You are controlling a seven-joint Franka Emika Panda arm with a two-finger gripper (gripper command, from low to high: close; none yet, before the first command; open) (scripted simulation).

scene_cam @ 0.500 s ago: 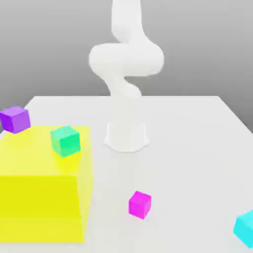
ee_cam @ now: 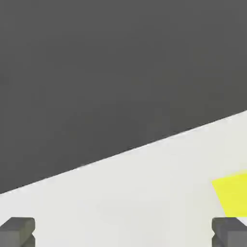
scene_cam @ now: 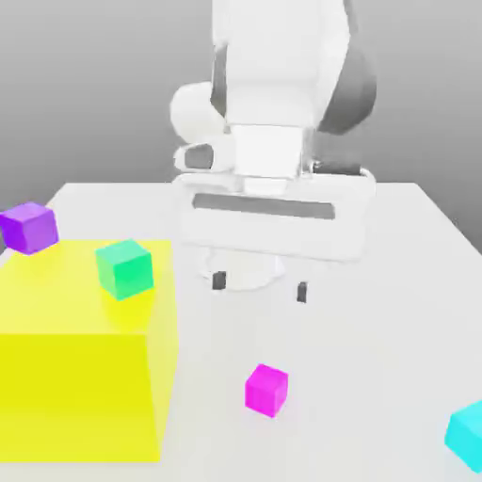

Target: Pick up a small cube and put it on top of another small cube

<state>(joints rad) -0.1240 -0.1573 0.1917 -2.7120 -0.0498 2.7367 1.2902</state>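
Exterior view: gripper (scene_cam: 261,285) spread wide, nothing between its fingers, hanging above the white table (scene_cam: 377,329); small magenta-pink cube (scene_cam: 266,390) on the table, near the big yellow block (scene_cam: 80,386), toward the view's right of it; green cube (scene_cam: 124,267) atop that block. Hand view: spread fingertips (ee_cam: 17,230), yellow block (ee_cam: 234,193) corner beside one.
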